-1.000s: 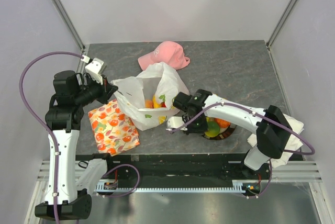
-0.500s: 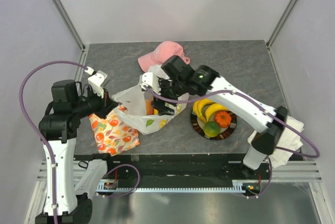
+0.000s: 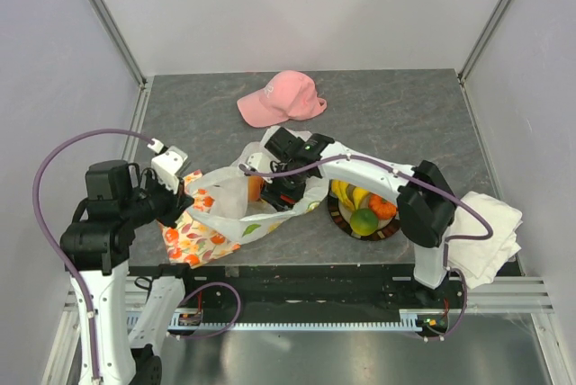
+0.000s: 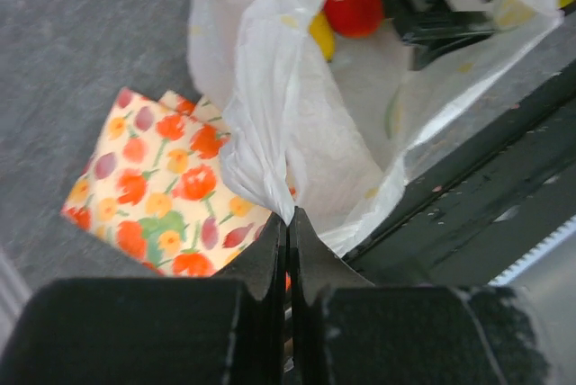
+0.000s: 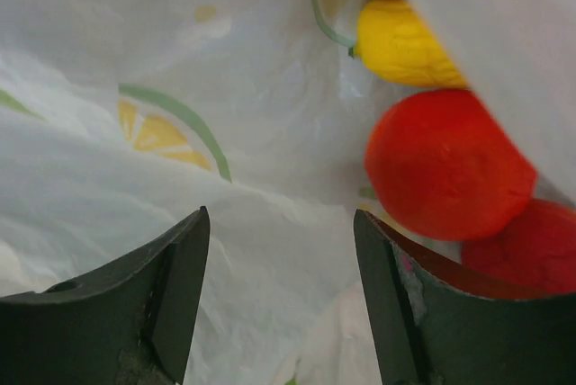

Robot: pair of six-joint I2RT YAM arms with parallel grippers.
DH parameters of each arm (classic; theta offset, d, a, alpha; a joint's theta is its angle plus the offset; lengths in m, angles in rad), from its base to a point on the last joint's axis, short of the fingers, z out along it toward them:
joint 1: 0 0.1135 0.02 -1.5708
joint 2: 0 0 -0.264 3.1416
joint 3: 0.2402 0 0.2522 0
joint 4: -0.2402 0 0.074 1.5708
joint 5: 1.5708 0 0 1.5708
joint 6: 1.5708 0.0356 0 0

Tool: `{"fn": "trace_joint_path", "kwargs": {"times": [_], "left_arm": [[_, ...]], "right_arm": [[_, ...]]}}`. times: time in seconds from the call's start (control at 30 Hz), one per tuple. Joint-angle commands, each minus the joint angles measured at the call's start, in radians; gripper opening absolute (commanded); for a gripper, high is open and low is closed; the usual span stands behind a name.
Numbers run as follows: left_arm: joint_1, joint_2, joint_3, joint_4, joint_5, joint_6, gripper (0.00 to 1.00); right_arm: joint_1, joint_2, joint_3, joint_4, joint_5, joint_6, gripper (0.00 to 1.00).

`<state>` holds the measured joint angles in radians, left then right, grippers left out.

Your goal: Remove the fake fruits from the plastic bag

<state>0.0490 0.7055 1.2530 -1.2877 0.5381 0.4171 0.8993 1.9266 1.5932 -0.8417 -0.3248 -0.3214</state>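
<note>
The white plastic bag [image 3: 236, 214] lies open at the table's front. My left gripper [image 3: 184, 199] is shut on a bunched edge of the bag [image 4: 270, 106], pinched at the fingertips [image 4: 288, 216]. My right gripper [image 3: 273, 189] reaches into the bag's mouth and stands open [image 5: 281, 223] over the bag's film [image 5: 180, 133], holding nothing. Just right of its right finger lies a red fruit [image 5: 445, 165], with a second red fruit [image 5: 531, 255] and a yellow one [image 5: 405, 43] nearby. The left wrist view shows the red fruit [image 4: 355, 9] inside too.
A dark plate [image 3: 340, 223] right of the bag holds bananas [image 3: 346, 194], a green lime [image 3: 364, 220] and an orange fruit [image 3: 384, 207]. A flowered cloth [image 3: 193, 230] lies under the bag's left end. A pink cap [image 3: 281, 99] sits behind, a white cloth [image 3: 486, 223] at right.
My right arm left the plate, swung over the bag and went down into its mouth, its jaws opening on the way. The left gripper pulled the bag's edge nearer and lower.
</note>
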Motion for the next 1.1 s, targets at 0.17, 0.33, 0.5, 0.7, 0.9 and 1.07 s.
{"fn": "trace_joint_path", "kwargs": {"times": [0.17, 0.33, 0.5, 0.7, 0.9, 1.07], "left_arm": [[0.003, -0.135, -0.070, -0.070, -0.273, 0.337, 0.02], [0.003, -0.133, -0.107, -0.091, -0.250, 0.396, 0.02], [0.003, -0.123, -0.121, -0.067, -0.236, 0.384, 0.02], [0.003, -0.101, -0.112, -0.053, -0.210, 0.365, 0.02], [0.005, -0.092, -0.101, -0.045, -0.210, 0.350, 0.02], [0.003, -0.083, -0.104, -0.025, -0.193, 0.325, 0.02]], "right_arm": [[0.001, -0.115, -0.007, 0.148, 0.095, 0.068, 0.78], [-0.005, -0.046, 0.051, 0.236, 0.073, 0.074, 0.81], [-0.005, 0.041, 0.128, 0.291, 0.078, 0.127, 0.86], [0.000, 0.172, 0.220, 0.300, 0.055, 0.169, 0.98], [0.016, 0.255, 0.238, 0.308, 0.046, 0.177, 0.98], [0.024, 0.262, 0.266, 0.306, 0.023, 0.159, 0.69]]}}
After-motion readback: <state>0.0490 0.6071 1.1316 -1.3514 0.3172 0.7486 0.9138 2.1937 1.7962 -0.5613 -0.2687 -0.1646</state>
